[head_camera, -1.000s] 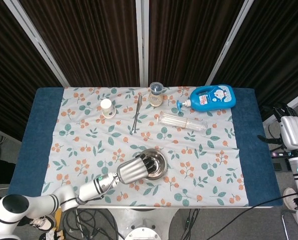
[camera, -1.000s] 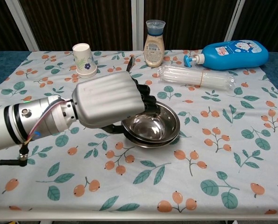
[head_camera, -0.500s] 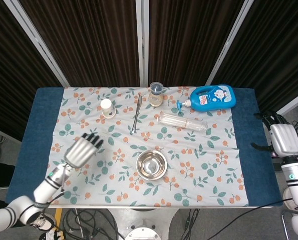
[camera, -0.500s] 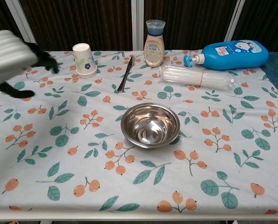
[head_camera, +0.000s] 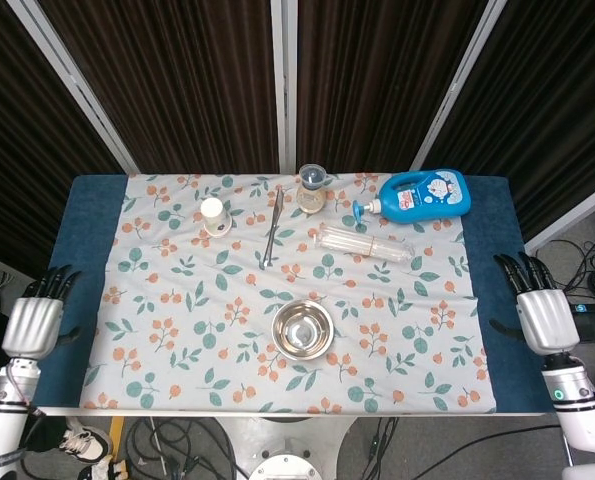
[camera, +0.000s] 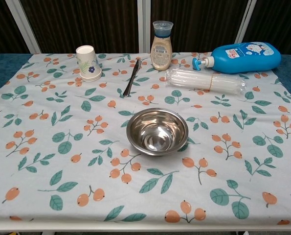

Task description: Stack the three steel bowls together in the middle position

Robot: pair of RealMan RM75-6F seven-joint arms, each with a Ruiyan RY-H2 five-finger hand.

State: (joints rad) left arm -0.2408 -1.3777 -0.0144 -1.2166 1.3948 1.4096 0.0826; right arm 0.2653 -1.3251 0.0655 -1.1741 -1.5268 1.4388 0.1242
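Bowls [camera: 157, 131] of shiny steel sat nested mid-bench; left hand [head_camera: 33, 322] and right hand [head_camera: 546, 318] hung empty, fingers spread.

We see both views evenly and brightly lit from above, with no harsh shadows. The cloth [camera: 62, 147] is clear and sharp from edge to edge. The bowls [camera: 157, 131] catch soft glare inside and cast only a faint shadow to their right. The curtains [head_camera: 187, 80] behind stay very dark, with little detail. In the head view the hands, left [head_camera: 32, 325] and right [head_camera: 547, 320], are in focus at the frame's sides. We notice no motion blur.
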